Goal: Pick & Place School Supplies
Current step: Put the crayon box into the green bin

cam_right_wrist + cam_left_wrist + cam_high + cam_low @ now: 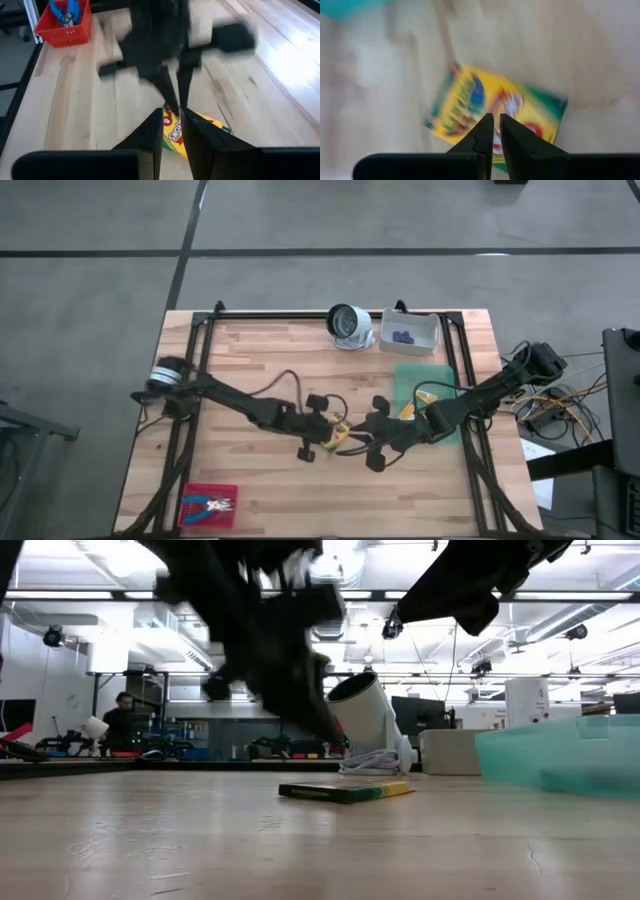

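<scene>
Both grippers are meeting over a crayon box (341, 434) lying flat on the table (260, 360), just toward six o'clock from its centre. The left gripper (334, 432) is hovering above the box, fingers pinched nearly together, grasping nothing. The right gripper (362, 436) is facing it from three o'clock, its fingers narrowly parted, seemingly empty, though blur is making that uncertain. A second crayon box (408, 410) is lying in the green bin (430, 380).
</scene>
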You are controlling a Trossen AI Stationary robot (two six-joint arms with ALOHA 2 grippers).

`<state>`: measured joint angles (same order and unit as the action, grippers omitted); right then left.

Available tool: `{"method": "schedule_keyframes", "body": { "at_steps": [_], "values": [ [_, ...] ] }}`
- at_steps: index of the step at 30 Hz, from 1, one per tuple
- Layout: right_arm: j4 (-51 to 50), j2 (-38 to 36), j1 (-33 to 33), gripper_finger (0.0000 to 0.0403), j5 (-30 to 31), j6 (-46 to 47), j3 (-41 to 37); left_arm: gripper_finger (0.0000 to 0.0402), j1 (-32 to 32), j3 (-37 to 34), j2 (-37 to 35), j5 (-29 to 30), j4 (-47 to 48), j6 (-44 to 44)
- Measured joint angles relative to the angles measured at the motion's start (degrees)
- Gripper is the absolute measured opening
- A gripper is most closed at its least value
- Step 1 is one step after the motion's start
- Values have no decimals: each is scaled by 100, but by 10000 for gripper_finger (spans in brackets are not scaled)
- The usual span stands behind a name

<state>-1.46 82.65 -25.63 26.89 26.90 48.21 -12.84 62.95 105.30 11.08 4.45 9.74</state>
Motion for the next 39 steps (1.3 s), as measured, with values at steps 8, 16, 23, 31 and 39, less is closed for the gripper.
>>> {"method": "schedule_keyframes", "body": {
  "at_steps": [8,16,23,31,39],
  "values": [
    [35,188,-26,63,-146,334,0,37,-31,-190,-1376,-121,949,-173],
    [85,1147,-28,59,-158,699,73,37,-22,-1126,-2098,-367,648,-653],
    [82,1975,-31,57,11,956,469,37,104,-1660,-2157,-558,-588,-3066],
    [3,2393,-39,56,12,623,962,37,459,-1652,-2208,-545,-490,-4712],
    [-39,2400,-39,56,11,609,1060,37,488,-1653,-2208,-664,-472,-5780]
  ]
}}
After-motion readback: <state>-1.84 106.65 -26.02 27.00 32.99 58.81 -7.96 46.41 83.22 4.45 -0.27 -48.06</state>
